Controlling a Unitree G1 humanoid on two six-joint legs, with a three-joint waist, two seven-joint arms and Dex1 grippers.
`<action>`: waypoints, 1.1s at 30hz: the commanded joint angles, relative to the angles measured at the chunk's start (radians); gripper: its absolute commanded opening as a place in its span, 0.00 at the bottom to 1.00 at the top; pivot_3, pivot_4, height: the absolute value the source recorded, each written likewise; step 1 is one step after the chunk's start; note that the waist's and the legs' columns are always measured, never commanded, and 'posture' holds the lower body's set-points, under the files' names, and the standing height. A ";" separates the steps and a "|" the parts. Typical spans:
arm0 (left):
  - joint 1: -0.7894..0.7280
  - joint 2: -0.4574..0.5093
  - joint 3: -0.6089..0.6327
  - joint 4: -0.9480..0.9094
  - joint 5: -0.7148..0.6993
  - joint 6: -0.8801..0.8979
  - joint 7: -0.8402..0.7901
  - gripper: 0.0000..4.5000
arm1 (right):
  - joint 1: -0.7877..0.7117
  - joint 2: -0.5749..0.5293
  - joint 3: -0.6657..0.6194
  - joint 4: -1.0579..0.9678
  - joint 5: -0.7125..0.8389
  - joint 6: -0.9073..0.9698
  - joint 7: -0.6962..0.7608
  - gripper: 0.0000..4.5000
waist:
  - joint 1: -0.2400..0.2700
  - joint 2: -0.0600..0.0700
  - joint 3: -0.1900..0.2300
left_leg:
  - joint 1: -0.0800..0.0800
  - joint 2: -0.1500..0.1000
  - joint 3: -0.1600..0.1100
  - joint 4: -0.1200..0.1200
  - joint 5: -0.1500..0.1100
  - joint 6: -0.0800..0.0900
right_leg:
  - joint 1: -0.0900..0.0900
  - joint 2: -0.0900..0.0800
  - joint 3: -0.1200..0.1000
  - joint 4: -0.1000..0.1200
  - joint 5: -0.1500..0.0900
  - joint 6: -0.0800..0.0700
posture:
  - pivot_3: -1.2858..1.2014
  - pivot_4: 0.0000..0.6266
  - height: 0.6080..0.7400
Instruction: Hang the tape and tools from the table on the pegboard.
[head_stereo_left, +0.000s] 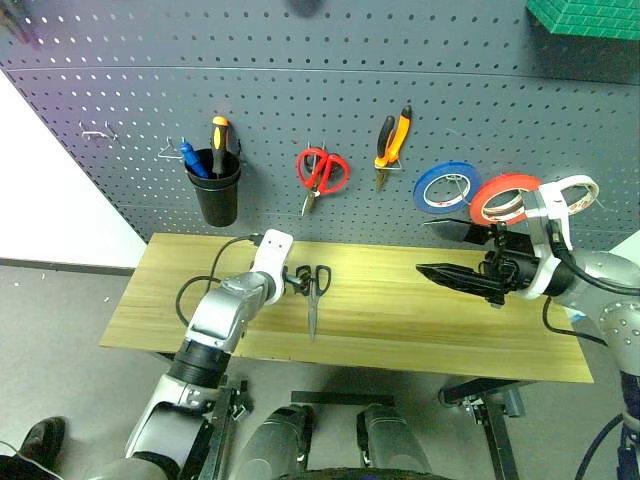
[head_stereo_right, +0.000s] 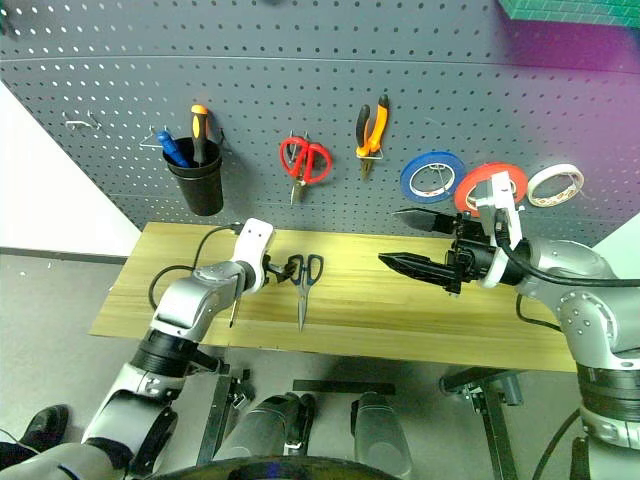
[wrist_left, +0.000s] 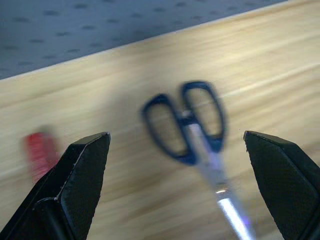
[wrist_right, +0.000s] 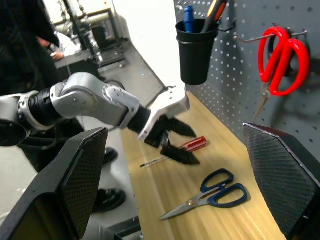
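Spread left hand (head_stereo_left: 296, 280) hovered beside scissors (head_stereo_left: 314, 292) on table (head_stereo_left: 400, 330); screwdriver (wrist_right: 186, 147) unhung; tape (head_stereo_left: 503, 197), pliers (head_stereo_left: 391, 140) on pegboard (head_stereo_left: 300, 80); right hand (head_stereo_left: 450, 262) spread, empty.

The table (head_stereo_left: 420, 340) lay bare between the scissors (head_stereo_left: 314, 292) and the right gripper (head_stereo_left: 455, 255); the red-handled screwdriver (wrist_right: 186, 147) lay just beside the spread left gripper (wrist_right: 175, 140).

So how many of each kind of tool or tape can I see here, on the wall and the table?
Scissors: 2 (red, dark blue)
Pliers: 1
Screwdrivers: 3 (yellow-black, blue, red-handled)
Tape rolls: 3 (blue, red, white)
Total: 9
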 joint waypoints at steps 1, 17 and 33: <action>-0.050 -0.032 0.014 0.061 0.020 0.034 0.028 1.00 | -0.023 0.019 -0.022 -0.024 0.012 -0.014 -0.021 0.99 | 0.000 -0.001 0.007 | 0.000 0.000 0.000 0.000 0.000 0.000 | 0.000 0.000 0.000 0.000 0.000 0.000 | 0.44 0.30 1.00; -0.072 -0.202 -0.048 0.104 0.122 0.253 0.177 1.00 | -0.025 0.042 -0.027 -0.003 0.033 0.000 -0.022 0.99 | -0.002 -0.002 0.041 | -0.004 0.000 0.001 0.001 0.000 0.004 | -0.003 0.000 0.000 -0.002 0.001 0.003 | 0.44 0.35 1.00; -0.143 -0.241 0.012 0.309 0.174 0.145 0.222 1.00 | 0.012 0.034 -0.058 -0.060 0.069 0.033 -0.067 0.99 | -0.020 -0.003 0.056 | -0.009 0.000 0.003 0.002 -0.001 0.005 | -0.007 -0.001 0.000 -0.003 0.002 0.004 | 0.42 0.37 1.00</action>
